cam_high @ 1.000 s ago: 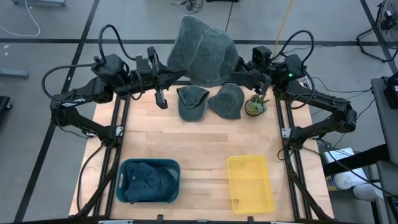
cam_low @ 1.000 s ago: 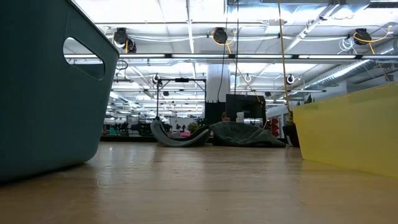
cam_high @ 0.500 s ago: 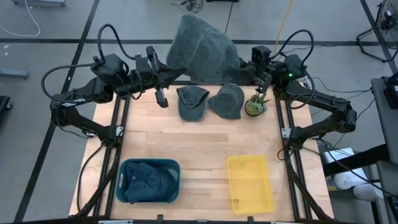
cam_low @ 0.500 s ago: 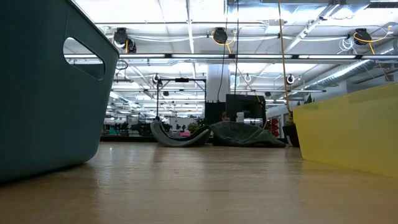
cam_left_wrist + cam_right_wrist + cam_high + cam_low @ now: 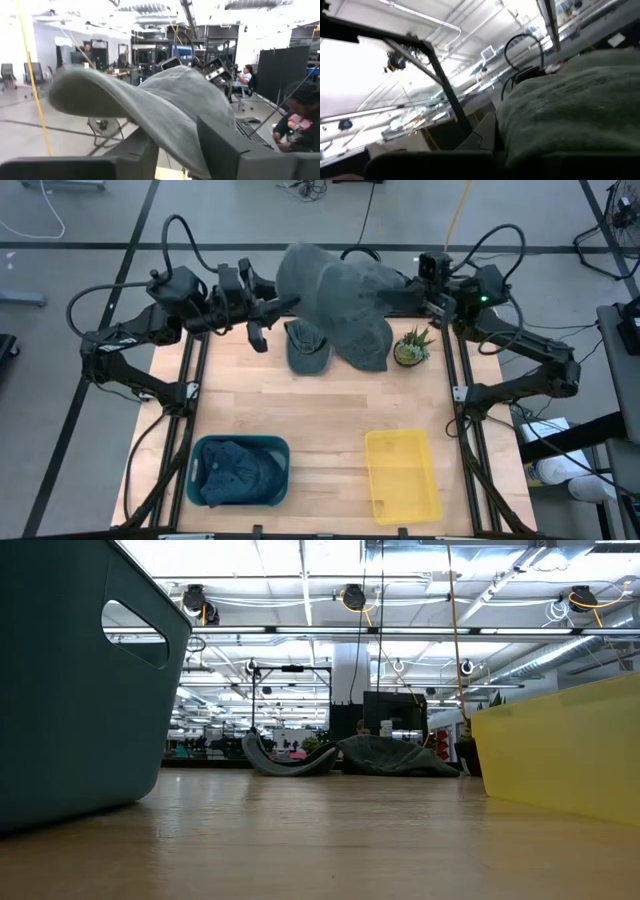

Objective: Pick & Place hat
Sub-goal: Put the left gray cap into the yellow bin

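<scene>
Your right gripper (image 5: 392, 296) is clamped on the raised hat (image 5: 335, 288) at the table's far edge; your left gripper (image 5: 285, 304) is opening to release its other side. Beneath lie two caps (image 5: 308, 346), beside a plant (image 5: 411, 348).

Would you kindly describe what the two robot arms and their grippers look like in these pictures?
Both the left arm and the right arm are dark, jointed links with boxy black housings. Black cables loop in arcs above each shoulder. A small green light glows on the right arm near its wrist. The left gripper has blocky, flat dark fingers; the right gripper carries a small boxy camera.
</scene>
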Controlling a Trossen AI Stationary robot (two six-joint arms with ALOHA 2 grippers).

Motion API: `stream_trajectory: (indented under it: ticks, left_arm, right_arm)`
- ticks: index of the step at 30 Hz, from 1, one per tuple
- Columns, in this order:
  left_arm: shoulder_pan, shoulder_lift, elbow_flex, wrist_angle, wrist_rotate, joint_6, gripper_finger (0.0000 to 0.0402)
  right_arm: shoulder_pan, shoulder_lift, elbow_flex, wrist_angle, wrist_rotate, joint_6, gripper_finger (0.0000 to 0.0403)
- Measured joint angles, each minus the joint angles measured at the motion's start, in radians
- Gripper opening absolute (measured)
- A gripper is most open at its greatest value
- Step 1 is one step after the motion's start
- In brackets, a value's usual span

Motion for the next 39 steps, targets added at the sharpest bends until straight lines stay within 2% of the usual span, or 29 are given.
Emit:
stream_trajectory:
  ticks: [6,12,16,24,31,36,39]
  left_arm:
    - [0.000,0.000,0.000,-0.039,0.050,-0.007,0.0185]
    - [0.000,0.000,0.000,-0.059,0.102,-0.023,0.0207]
    - [0.000,0.000,0.000,-0.063,0.106,-0.062,0.0215]
    - [0.000,-0.006,0.000,-0.106,0.105,-0.063,0.0225]
    - [0.002,-0.014,0.000,-0.106,0.104,-0.062,0.0226]
    - [0.003,-0.013,0.000,-0.112,0.078,-0.065,0.0225]
    - [0.003,-0.013,0.000,-0.113,0.078,-0.067,0.0225]
  right_arm:
    - [-0.053,-0.074,0.000,-0.152,-0.093,-0.006,0.0002]
    - [-0.117,-0.134,0.000,-0.274,-0.229,-0.030,0.0001]
    - [-0.150,-0.153,0.000,-0.292,-0.344,-0.019,0.0001]
    - [-0.186,-0.168,0.000,-0.295,-0.546,0.105,0.0001]
    - [-0.185,-0.172,0.000,-0.419,-0.567,0.106,0.0001]
    - [-0.183,-0.172,0.000,-0.442,-0.579,0.116,0.0001]
    - [-0.183,-0.179,0.000,-0.447,-0.550,0.136,0.0000]
